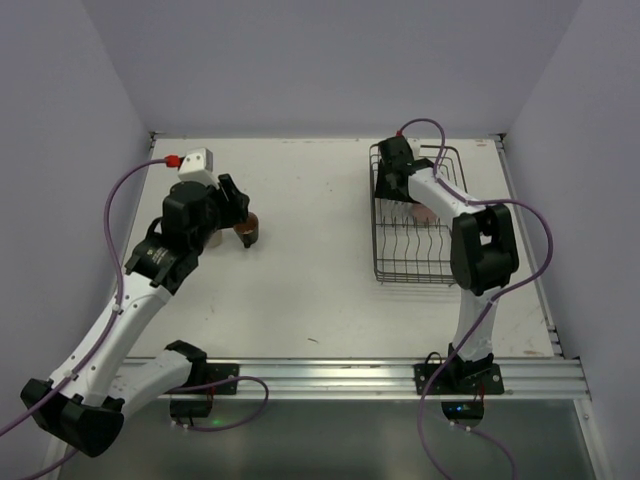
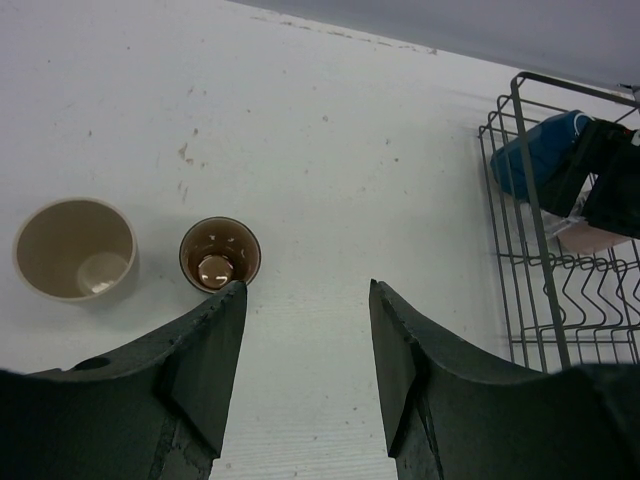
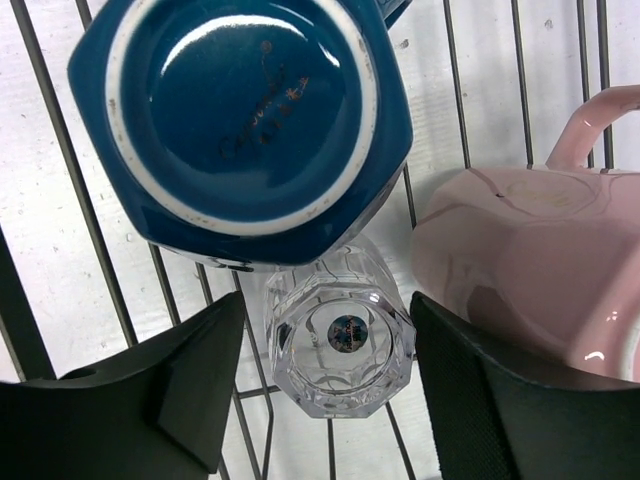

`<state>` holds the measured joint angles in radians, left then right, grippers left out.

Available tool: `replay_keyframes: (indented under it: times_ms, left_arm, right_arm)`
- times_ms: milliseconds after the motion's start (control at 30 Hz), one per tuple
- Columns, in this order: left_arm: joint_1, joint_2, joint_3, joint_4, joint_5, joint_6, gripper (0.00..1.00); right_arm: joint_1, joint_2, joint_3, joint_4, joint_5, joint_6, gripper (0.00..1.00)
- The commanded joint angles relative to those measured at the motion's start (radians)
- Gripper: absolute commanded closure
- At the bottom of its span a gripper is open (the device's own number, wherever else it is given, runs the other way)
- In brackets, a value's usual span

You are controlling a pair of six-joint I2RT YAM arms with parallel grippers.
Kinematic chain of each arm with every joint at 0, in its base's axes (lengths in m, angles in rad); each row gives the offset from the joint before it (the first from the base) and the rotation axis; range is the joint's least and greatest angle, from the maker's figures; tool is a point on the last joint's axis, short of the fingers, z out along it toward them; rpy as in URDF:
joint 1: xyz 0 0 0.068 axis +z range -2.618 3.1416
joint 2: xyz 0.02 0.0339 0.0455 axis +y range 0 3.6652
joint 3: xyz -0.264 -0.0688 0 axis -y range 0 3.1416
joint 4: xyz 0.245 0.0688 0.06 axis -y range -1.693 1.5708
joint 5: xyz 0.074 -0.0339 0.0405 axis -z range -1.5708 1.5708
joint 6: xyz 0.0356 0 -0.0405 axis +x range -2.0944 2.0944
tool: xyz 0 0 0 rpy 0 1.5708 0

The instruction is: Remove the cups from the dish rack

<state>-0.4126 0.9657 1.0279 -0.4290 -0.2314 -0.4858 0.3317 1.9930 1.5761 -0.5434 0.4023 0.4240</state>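
The dark wire dish rack (image 1: 412, 279) stands at the right. In the right wrist view an upturned blue mug (image 3: 245, 110), a small clear glass (image 3: 340, 345) and a pale pink cup (image 3: 530, 255) sit on its bars (image 3: 60, 170). My right gripper (image 3: 328, 298) is open, with one finger on each side of the glass and a small gap on both sides. My left gripper (image 2: 307, 290) is open and empty above the table. The dark brown mug (image 2: 220, 254) and the cream-beige mug (image 2: 75, 248) stand upright on the table near it.
The rack (image 2: 520, 130) with the blue mug (image 2: 540, 155) and the right gripper's body shows at the right of the left wrist view. In the top view the left gripper (image 1: 235, 205) is beside the brown mug (image 1: 247, 230). The table's walls close in the back and sides.
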Motion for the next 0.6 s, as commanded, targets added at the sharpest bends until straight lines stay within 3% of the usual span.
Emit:
replay_keyframes:
  times_ms: [0, 233, 300, 333, 400, 433, 533, 567]
  left_arm:
    - [0.006, -0.022, 0.035, 0.007, -0.005, 0.027, 0.44]
    - [0.006, -0.03, 0.029, -0.001, -0.009, 0.029, 0.44]
    - [0.006, -0.03, 0.023, -0.002, -0.008, 0.029, 0.44]
    - [0.006, -0.03, 0.024, -0.004, -0.008, 0.029, 0.44]
    - [0.006, -0.031, 0.023, -0.004, -0.006, 0.027, 0.44]
    - [0.006, -0.033, 0.023, -0.004, -0.005, 0.027, 0.44]
    - [0.006, -0.035, 0.021, -0.005, -0.003, 0.026, 0.44]
    - [0.006, -0.036, 0.023, -0.004, -0.002, 0.024, 0.44]
  right_arm:
    - [-0.008, 0.023, 0.038, 0.031, 0.013, -0.001, 0.32]
    - [-0.008, 0.023, 0.018, 0.019, 0.003, 0.024, 0.33]
    - [-0.008, 0.018, 0.016, 0.019, 0.007, 0.024, 0.46]
    - [-0.01, 0.012, 0.016, 0.02, 0.01, 0.019, 0.6]
    - [-0.008, 0.004, 0.019, 0.019, 0.032, 0.016, 0.72]
    - [-0.01, -0.002, 0.03, 0.019, 0.033, 0.006, 0.84]
    - [-0.008, -0.019, 0.067, -0.018, 0.041, 0.001, 1.0]
    - [-0.01, -0.028, 0.074, -0.026, 0.038, -0.001, 1.0]
